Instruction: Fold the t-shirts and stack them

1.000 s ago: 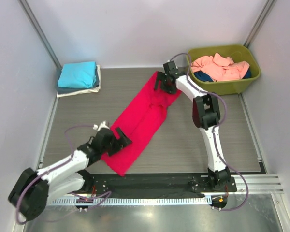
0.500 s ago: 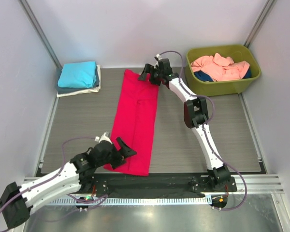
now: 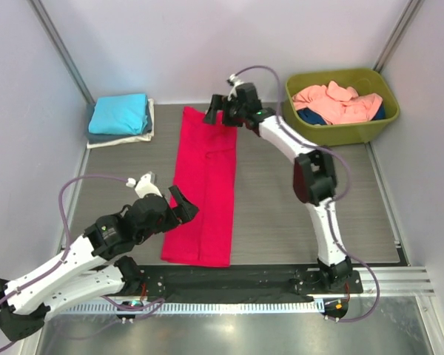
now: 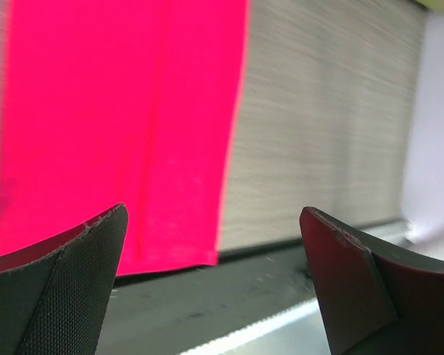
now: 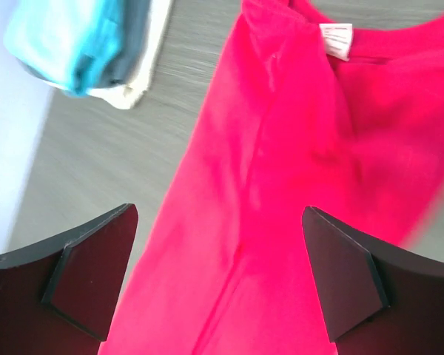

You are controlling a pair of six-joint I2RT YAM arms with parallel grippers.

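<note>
Your crimson-pink t-shirt (image 3: 206,185) lies flat on the table (image 3: 281,214) as a long narrow strip, already folded lengthwise. Its long axis runs from the far edge straight toward the near edge, a little left of the table's middle. That axis is what your coming move turns on: as I judge it, the strip needs a crosswise fold, one end carried over the other.

Your right gripper (image 3: 216,115) hovers over the collar end at the far edge. In its wrist view the fingers stand wide apart with nothing between them, the cloth fills the space below, and the neck label (image 5: 335,41) lies ahead of the fingertips. Your left gripper (image 3: 183,208) sits at the shirt's left edge, nearer the hem (image 4: 163,266), and is also spread wide and empty. Its wrist view shows the hem just in front of the fingers, with cloth toward the left finger and bare table toward the right one.

So each arm has its own end: the right is nearest the collar, the left nearest the hem. Neither touches cloth, as far as I can tell.

The folded stack (image 3: 118,118), turquoise on top, sits in the far left corner, and the salmon-pink shirts (image 3: 337,103) lie in the olive-green tub (image 3: 355,133) at the far right corner
</note>
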